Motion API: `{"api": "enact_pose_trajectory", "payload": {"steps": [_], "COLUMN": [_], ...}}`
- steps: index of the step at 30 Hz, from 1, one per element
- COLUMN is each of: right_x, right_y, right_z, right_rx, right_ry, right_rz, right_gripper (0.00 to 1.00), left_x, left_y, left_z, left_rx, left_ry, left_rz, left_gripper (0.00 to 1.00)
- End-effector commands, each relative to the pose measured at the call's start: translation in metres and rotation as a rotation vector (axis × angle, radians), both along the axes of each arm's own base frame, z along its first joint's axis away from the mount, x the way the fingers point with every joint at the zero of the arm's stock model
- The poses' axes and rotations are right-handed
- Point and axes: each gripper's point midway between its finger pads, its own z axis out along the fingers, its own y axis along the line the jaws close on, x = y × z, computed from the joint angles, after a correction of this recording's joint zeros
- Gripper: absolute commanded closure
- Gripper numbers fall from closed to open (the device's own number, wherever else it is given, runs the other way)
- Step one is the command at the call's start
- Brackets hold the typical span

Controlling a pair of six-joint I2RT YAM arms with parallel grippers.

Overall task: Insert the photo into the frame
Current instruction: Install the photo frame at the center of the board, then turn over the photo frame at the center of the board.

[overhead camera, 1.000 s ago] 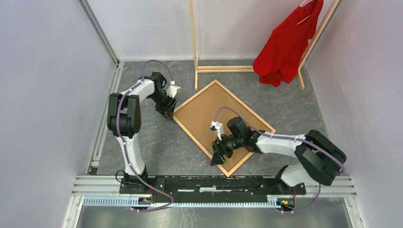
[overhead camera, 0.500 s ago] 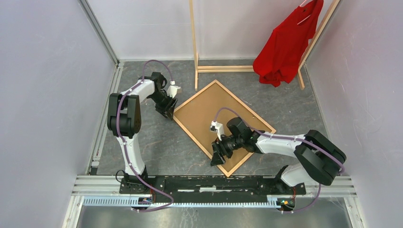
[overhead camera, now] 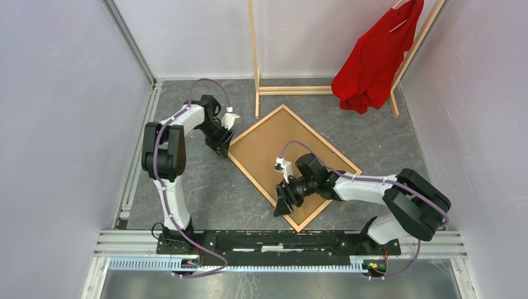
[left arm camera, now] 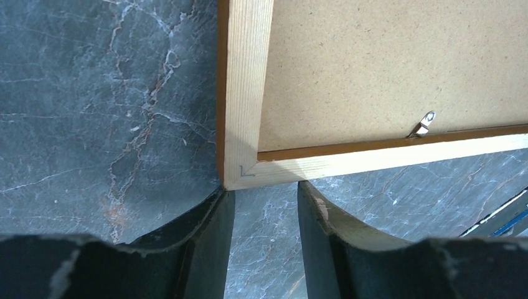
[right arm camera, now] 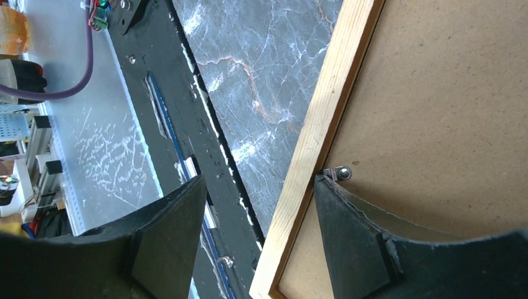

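The frame (overhead camera: 249,175) lies face down and slantwise on the dark table, with a brown backing panel (overhead camera: 274,143) filling it. The photo is hidden. My left gripper (overhead camera: 222,148) stands open at the frame's left corner (left arm camera: 246,124). Its fingertips (left arm camera: 224,193) touch the corner's outer edge, with only table between them. My right gripper (overhead camera: 283,207) is open astride the frame's near-left strip (right arm camera: 324,124). One finger rests on the backing (right arm camera: 448,93) beside a small metal clip (right arm camera: 341,172), the other hangs outside the frame. Another clip (left arm camera: 425,123) shows in the left wrist view.
A pale wooden clothes rack (overhead camera: 255,62) stands at the back with a red shirt (overhead camera: 373,56) hanging on its right side. The black mounting rail (overhead camera: 280,240) runs along the near edge, close to the frame's bottom corner. Walls close in left and right.
My left gripper has shifted slightly right, up against the frame's left corner. The right gripper has crept a little leftward along the strip. The frame has not moved.
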Motion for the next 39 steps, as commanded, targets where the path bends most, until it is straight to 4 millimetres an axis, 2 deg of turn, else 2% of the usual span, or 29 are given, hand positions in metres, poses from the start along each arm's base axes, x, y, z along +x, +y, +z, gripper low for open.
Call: {"api": "enact_pose_trajectory", "payload": {"steps": [1,3,5,7,11,15,20,25,28,30,31,32,34,36,39], "right_x": [0.022,0.034,0.057,0.082,0.107,0.105,0.094,0.089,0.084,0.082,0.082,0.083,0.084,0.085,0.081], "right_y": [0.008,0.008,0.01,0.01,0.021,0.044,0.063,0.063,0.062,0.062,0.063,0.064,0.069,0.077,0.094], "right_z": [0.02,0.032,0.042,0.038,0.027,0.021,0.005,-0.006,-0.011,-0.011,-0.009,-0.005,0.006,0.026,0.067], "right_rx": [-0.016,-0.043,-0.084,-0.16,-0.281,-0.322,-0.407,-0.538,-0.587,-0.593,-0.592,-0.589,-0.565,-0.514,-0.36], "right_ry": [-0.104,-0.151,-0.219,-0.272,-0.376,-0.451,-0.517,-0.597,-0.63,-0.639,-0.641,-0.64,-0.639,-0.632,-0.567], "right_rz": [-0.03,-0.055,-0.123,-0.206,-0.243,-0.184,-0.142,-0.138,-0.126,-0.126,-0.13,-0.138,-0.149,-0.152,-0.134], "right_gripper": [0.28,0.25,0.21,0.23,0.24,0.24,0.29,0.46,0.58,0.69,0.8,0.91,1.0,1.0,1.0], "left_x": [-0.001,0.001,0.002,0.006,0.008,0.004,-0.006,-0.011,-0.014,-0.019,-0.024,-0.029,-0.039,-0.056,-0.072], "left_y": [-0.015,-0.012,-0.007,-0.001,0.013,0.018,0.012,0.004,0.002,0.002,0.001,0.001,0.003,0.006,0.012], "left_z": [-0.005,-0.001,0.006,0.016,0.039,0.06,0.081,0.105,0.112,0.116,0.117,0.118,0.12,0.123,0.128], "left_rx": [-0.055,-0.055,-0.06,-0.071,-0.099,-0.122,-0.175,-0.244,-0.255,-0.263,-0.269,-0.275,-0.285,-0.273,-0.207], "left_ry": [-0.032,-0.036,-0.027,-0.03,-0.051,-0.112,-0.155,-0.218,-0.237,-0.258,-0.273,-0.299,-0.396,-0.515,-0.687], "left_rz": [-0.083,-0.08,-0.07,-0.064,-0.033,-0.026,-0.054,-0.058,-0.058,-0.079,-0.102,-0.13,-0.213,-0.358,-0.515], "left_gripper": [0.51,0.51,0.5,0.47,0.39,0.24,0.18,0.16,0.16,0.16,0.16,0.15,0.15,0.15,0.1]}}
